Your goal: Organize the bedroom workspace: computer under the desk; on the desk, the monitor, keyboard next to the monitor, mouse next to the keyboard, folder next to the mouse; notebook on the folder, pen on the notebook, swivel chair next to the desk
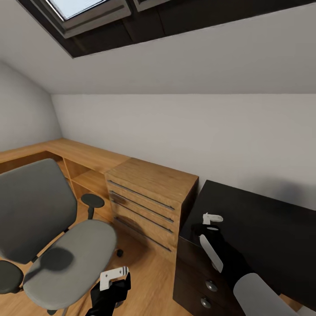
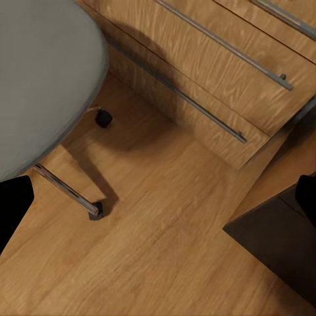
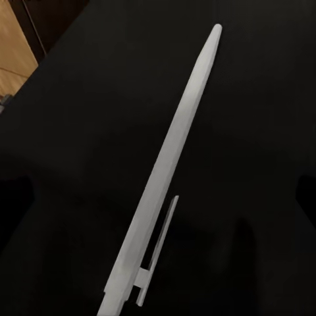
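A: Counting now: one swivel chair (image 1: 57, 237), seat bare, standing on the plank floor (image 2: 164, 243) beside one wooden drawer cabinet (image 1: 151, 197). One pen (image 3: 171, 171).

B: Who is carrying the pen?

A: No one. Right end effector (image 1: 210, 235) is open above the white pen on the black surface (image 1: 263, 228), at its near corner. Left end effector (image 1: 113, 277) is hanging by the chair seat; can't tell its spread.

B: Room?

A: Sloped pale walls, one skylight (image 1: 83, 11) showing overhead.
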{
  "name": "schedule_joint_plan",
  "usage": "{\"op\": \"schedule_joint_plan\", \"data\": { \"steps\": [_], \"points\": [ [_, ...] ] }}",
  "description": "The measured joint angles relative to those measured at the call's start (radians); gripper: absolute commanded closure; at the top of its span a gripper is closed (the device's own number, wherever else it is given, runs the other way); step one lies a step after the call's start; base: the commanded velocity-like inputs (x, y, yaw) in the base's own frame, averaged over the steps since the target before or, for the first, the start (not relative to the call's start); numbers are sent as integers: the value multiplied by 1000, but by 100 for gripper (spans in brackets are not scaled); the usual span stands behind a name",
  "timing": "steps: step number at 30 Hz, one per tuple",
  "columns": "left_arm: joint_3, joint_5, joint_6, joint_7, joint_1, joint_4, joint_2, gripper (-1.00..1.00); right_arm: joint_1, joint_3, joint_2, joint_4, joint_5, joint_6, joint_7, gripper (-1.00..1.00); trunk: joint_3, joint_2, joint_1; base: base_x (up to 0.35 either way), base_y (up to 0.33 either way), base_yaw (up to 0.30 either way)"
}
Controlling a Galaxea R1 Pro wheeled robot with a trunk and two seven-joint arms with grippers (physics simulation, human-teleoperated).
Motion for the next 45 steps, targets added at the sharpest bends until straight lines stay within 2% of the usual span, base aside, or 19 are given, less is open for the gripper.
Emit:
{"op": "schedule_joint_plan", "data": {
  "steps": [12,20,42,43,45],
  "points": [
    [-1,-1,-1,0,0,-2,0,-100,0,-1,1,9,-1,1,0,-100,0,0,0,2,0,0],
    [-1,-1,-3,0,0,-6,0,-100,-4,-4,2,51,-6,-4,0,-100,0,0,0,0,0,0],
    [-2,0,-5,0,0,-9,-2,-100,-5,-4,3,51,-2,2,-3,-100,0,0,0,0,0,0],
    [-2,0,-5,0,0,-9,-2,-100,-5,-4,3,51,-3,2,-3,100,0,0,0,0,0,0],
    [-2,0,-5,0,0,-9,-2,-100,-5,-4,3,51,-4,1,-3,100,0,0,0,0,0,0]
  ]
}}
